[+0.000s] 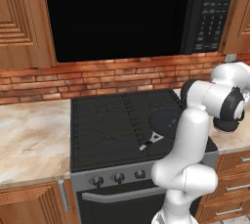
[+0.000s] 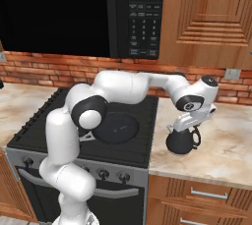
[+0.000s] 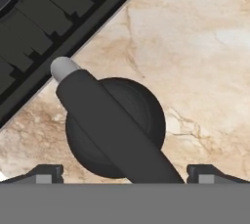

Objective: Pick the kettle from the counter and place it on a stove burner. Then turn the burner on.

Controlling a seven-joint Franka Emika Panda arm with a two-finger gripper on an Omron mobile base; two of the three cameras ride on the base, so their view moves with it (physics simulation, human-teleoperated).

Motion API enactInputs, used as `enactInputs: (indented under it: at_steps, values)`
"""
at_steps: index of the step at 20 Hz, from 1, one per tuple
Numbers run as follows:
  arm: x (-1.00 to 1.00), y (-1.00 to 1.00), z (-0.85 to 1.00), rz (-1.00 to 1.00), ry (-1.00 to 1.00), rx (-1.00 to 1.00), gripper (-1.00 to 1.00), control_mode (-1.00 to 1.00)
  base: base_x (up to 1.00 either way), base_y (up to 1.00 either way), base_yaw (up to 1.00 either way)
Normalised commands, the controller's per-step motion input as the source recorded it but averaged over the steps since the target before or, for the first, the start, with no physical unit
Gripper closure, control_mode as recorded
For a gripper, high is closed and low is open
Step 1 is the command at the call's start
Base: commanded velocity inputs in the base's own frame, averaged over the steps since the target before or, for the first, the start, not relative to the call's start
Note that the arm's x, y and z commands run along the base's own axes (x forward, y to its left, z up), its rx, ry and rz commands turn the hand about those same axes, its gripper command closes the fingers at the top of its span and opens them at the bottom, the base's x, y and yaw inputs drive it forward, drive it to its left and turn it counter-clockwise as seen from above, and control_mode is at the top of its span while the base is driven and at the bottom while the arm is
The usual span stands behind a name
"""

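The dark grey kettle (image 2: 180, 143) stands upright on the beige marble counter (image 2: 224, 143), just right of the stove. In the hand view the kettle (image 3: 141, 110) is seen from above, its arched handle running diagonally and the pale spout pointing at the stove edge. My gripper (image 2: 183, 125) hangs right over the kettle's top. It is open (image 3: 127, 175), with one fingertip on each side of the handle and nothing clamped. The black burner grate (image 1: 107, 120) lies left of the kettle, also seen as the grate (image 2: 47, 118).
A flat round black pan (image 2: 116, 127) with a straight handle sits on the stove's right side, close to the kettle. Silver knobs (image 1: 118, 177) line the stove front. A microwave (image 2: 142, 15) and wooden cabinets hang above; a brick wall stands behind.
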Motion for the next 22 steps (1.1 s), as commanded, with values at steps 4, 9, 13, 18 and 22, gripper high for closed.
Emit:
enactInputs:
  at_steps: [4, 9, 13, 18, 22]
  values:
    - [0.00, 0.00, 0.00, 0.00, -0.03, 0.00, -1.00, -1.00, 0.00, 0.00, 0.00]
    - [-0.06, -0.01, 0.10, 0.00, -0.13, 0.04, -1.00, -1.00, 0.00, 0.00, 0.00]
    - [0.00, 0.00, 0.01, 0.00, -0.03, 0.00, -1.00, -1.00, 0.00, 0.00, 0.00]
    - [0.13, 0.00, 0.00, 0.00, 0.00, 0.00, -1.00, -1.00, 0.00, 0.00, 0.00]
    - [0.17, -0.11, 0.00, 0.00, 0.00, 0.00, -1.00, -1.00, 0.00, 0.00, 0.00]
